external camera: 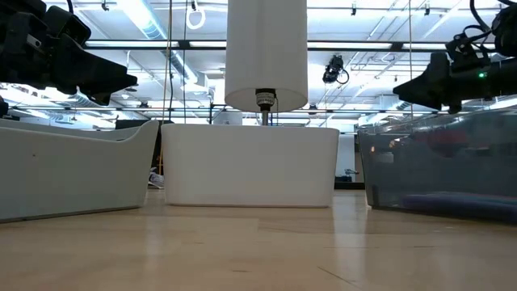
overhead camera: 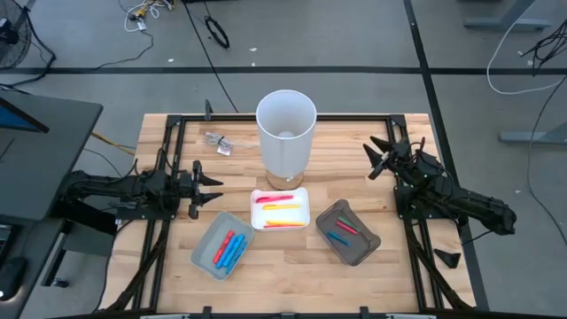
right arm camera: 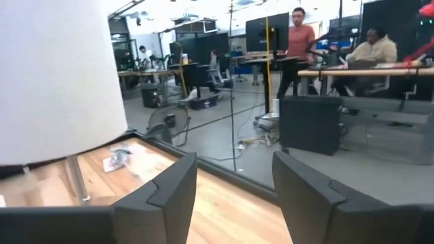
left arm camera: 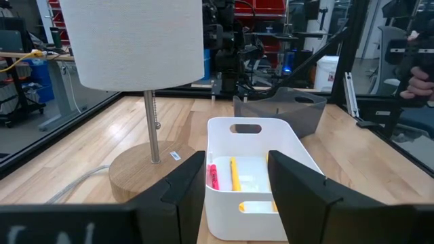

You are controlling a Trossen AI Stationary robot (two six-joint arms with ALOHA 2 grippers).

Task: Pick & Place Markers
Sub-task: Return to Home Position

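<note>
The markers lie in three trays at the table's near middle. Red and blue ones (overhead camera: 229, 249) are in a light grey tray (overhead camera: 205, 253). Pink and yellow ones (overhead camera: 282, 211) are in a white tray (overhead camera: 281, 192), also seen in the left wrist view (left arm camera: 234, 173). Green, red and blue ones (overhead camera: 344, 232) are in a dark grey tray (overhead camera: 365, 248). My left gripper (overhead camera: 209, 186) (left arm camera: 237, 186) hovers open left of the white tray, pointing at it. My right gripper (overhead camera: 379, 158) (right arm camera: 234, 190) hovers open by the right edge, above the table.
A table lamp with a white shade (overhead camera: 285, 131) and round wooden base (left arm camera: 146, 173) stands just behind the white tray. A coiled cable (overhead camera: 217, 142) lies far left of the lamp. People sit and stand in the room beyond the table.
</note>
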